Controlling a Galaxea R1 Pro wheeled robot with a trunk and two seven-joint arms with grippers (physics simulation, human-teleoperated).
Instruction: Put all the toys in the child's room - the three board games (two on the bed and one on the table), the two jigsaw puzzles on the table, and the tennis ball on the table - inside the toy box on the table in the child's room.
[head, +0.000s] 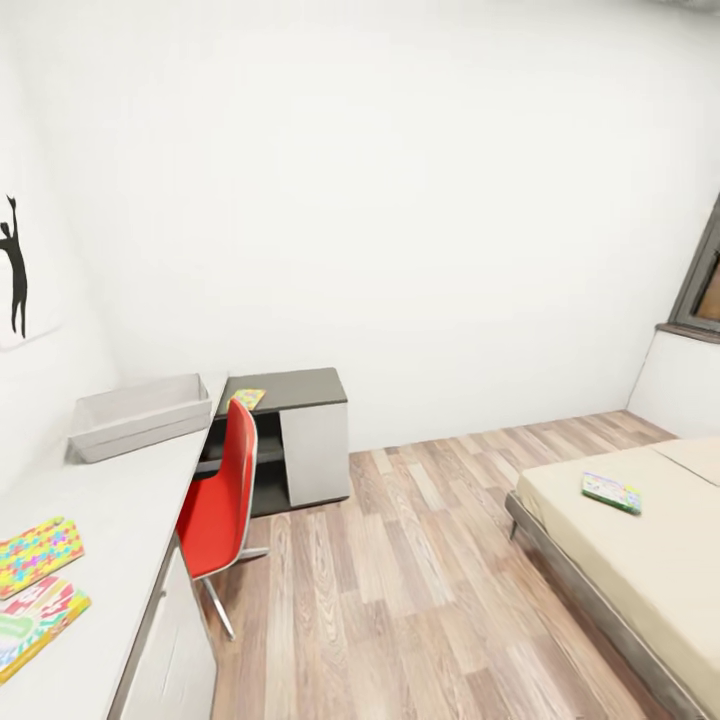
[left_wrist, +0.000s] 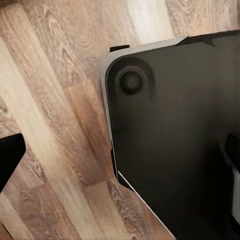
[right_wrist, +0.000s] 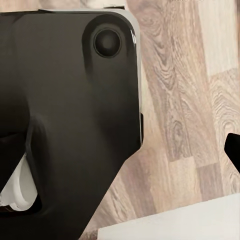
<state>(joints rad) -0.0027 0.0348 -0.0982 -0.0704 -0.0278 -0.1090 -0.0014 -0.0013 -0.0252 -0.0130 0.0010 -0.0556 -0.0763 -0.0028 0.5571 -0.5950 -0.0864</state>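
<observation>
While both hands hang over the plank floor (left_wrist: 55, 100) beside the robot's dark base (left_wrist: 170, 125), a dark fingertip (left_wrist: 10, 160) of the left hand and another fingertip (right_wrist: 234, 150) of the right hand show at the edges, so I cannot tell how wide either stands. Ahead on the left hand's side, a jigsaw puzzle (head: 38, 553) and a red, white and green board game (head: 35, 625) lie on the surface (head: 130, 500). Farther along are the red chair (head: 222, 500) and the toy box (head: 140, 415). Beyond, a small flat toy (head: 247, 399), perhaps another puzzle, rests on the low dark section (head: 300, 385). Toward the right hand's side, a second board game (head: 611, 492) lies on the bed (head: 640, 570).
</observation>
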